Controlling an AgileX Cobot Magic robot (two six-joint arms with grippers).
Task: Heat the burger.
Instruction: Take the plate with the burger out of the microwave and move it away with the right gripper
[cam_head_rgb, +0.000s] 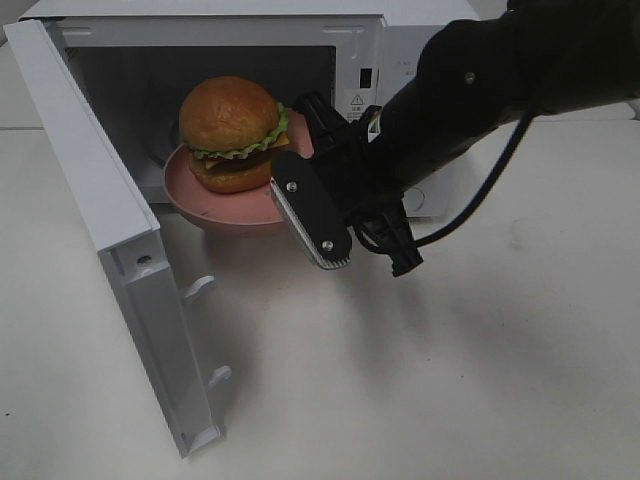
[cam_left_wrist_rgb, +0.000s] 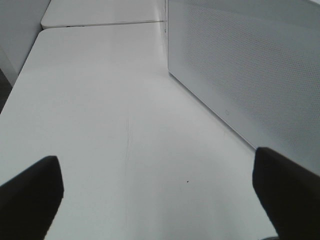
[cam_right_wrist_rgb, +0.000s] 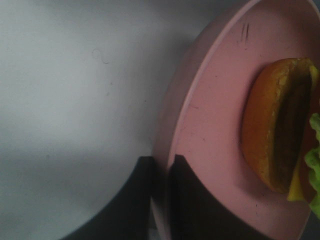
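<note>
Right gripper (cam_right_wrist_rgb: 160, 195) clamped on plate (cam_head_rgb: 200, 195) rim — burger (cam_head_rgb: 232, 132) just beyond fingertips, entering microwave (cam_head_rgb: 350, 40) opening. Remaining: set down, release, shut door (cam_head_rgb: 110, 240). Left gripper (cam_left_wrist_rgb: 155, 195) apart, idle.

Bulky black arm (cam_head_rgb: 470, 90) with looping black cable (cam_head_rgb: 480, 200), screw-studded black-and-silver ribbed pincer (cam_head_rgb: 335, 200).

Setting: a robot test lab staged as a kitchen corner. Evidence: a bare white counter (cam_head_rgb: 480, 380) with a seam toward the upper left of the left wrist frame, a white microwave (cam_head_rgb: 110, 215) standing door-open at upper left, and a black cabled robot arm (cam_head_rgb: 480, 70) at upper right.
</note>
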